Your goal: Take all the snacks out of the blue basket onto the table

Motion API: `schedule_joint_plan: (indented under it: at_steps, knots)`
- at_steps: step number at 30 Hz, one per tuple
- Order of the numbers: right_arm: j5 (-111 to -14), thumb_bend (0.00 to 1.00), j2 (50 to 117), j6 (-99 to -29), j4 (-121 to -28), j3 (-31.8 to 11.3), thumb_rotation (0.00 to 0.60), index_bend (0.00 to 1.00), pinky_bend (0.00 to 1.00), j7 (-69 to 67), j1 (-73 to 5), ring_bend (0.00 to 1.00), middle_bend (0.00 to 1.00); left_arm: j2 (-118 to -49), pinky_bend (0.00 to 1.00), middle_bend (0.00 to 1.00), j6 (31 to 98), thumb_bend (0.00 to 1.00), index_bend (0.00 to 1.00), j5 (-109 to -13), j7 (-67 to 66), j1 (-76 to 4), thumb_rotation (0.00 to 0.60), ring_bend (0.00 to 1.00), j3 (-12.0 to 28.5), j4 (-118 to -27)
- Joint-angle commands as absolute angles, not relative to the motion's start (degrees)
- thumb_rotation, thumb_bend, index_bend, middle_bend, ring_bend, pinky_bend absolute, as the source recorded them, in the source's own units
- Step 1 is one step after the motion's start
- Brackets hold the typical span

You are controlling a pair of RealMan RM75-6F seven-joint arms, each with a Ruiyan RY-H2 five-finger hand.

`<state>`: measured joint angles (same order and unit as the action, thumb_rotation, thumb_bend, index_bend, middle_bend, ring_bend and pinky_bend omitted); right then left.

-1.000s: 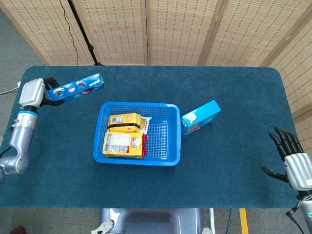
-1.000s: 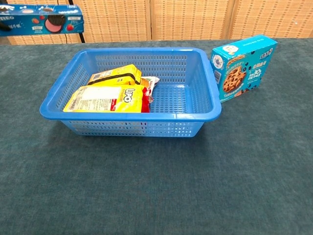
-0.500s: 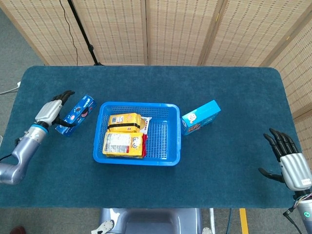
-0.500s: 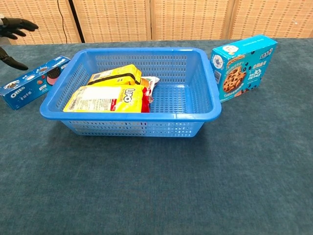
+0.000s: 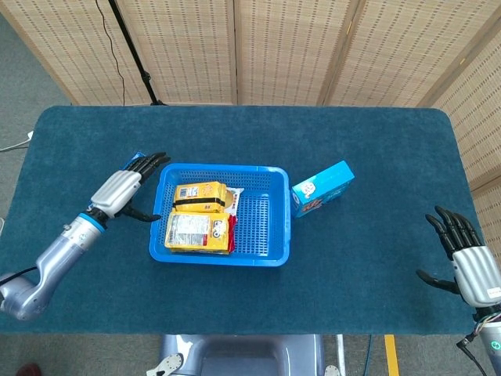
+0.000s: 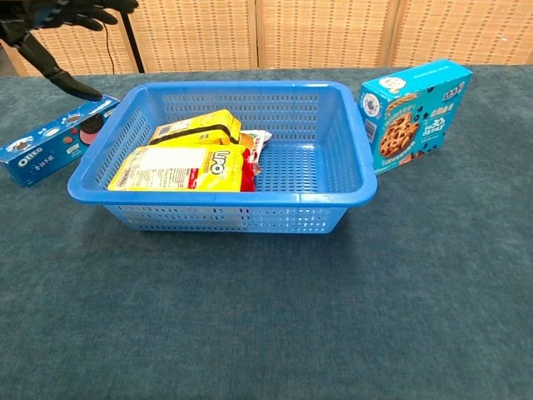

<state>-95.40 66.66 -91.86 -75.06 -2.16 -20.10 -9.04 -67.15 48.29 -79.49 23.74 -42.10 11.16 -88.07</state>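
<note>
The left hand (image 5: 125,186) hangs with fingers spread and nothing in them, just off the left wall of the blue basket (image 5: 275,215); the chest view catches only its dark fingers (image 6: 58,15) at the top left corner. Beneath it an Oreo box (image 6: 57,140) lies flat on the table, its long axis running from near left to far right, the far end just beside the basket's left rim. The right hand (image 5: 468,260) is also open and empty, fingers splayed, well apart at the table's near right edge.

A dark teal cloth covers the table (image 5: 376,157), and woven folding screens (image 5: 290,47) stand behind it.

In the basket's left half sit a yellow snack pack (image 5: 199,233) nearest, a second yellow pack (image 5: 200,195) behind it, and a red-and-white packet (image 6: 255,150) tucked at their right. A teal chocolate-chip cookie box (image 5: 322,188) stands on the table just beside the basket's far right corner.
</note>
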Motion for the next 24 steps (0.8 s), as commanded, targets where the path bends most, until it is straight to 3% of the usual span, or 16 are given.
schedule_joint_plan:
  at_steps: [1,9,18,21,24]
  knots:
    - [-95.4,0.0,66.7,-91.8,-74.9,-2.2,0.6,0.0,0.06,-20.0,-9.1,0.0,0.0,-70.0,0.0,0.0,44.2,0.0,0.0,-74.4,16.9,-45.3,0.6,0.0,11.8,-89.3]
    - [-94.2,0.0,66.8,-91.0,-74.0,-2.5,0.6,0.0,0.06,-21.3,-9.1,0.0,0.0,-77.3,0.0,0.0,40.8,0.0,0.0,-61.9,6.6,-50.1,0.6,0.0,13.2,-85.6]
    - [-93.7,0.0,67.1,-90.0,-73.2,-2.6,0.6,0.0,0.06,-21.9,-9.4,0.0,0.0,-81.7,0.11,0.0,41.9,0.0,0.01,-55.8,0.5,-51.6,0.6,0.01,12.6,-82.0]
    - [-93.5,0.0,67.1,-89.9,-73.1,-2.7,0.6,0.0,0.06,-22.0,-9.4,0.0,0.0,-82.9,0.15,0.02,41.7,0.0,0.05,-54.5,-1.0,-52.0,0.6,0.06,12.1,-80.7]
    - [-93.3,0.0,67.2,-89.8,-73.0,-2.8,0.6,0.0,0.06,-22.1,-9.4,0.0,0.0,-83.9,0.16,0.1,41.3,0.0,0.16,-53.7,-2.2,-52.5,0.6,0.09,11.7,-79.7]
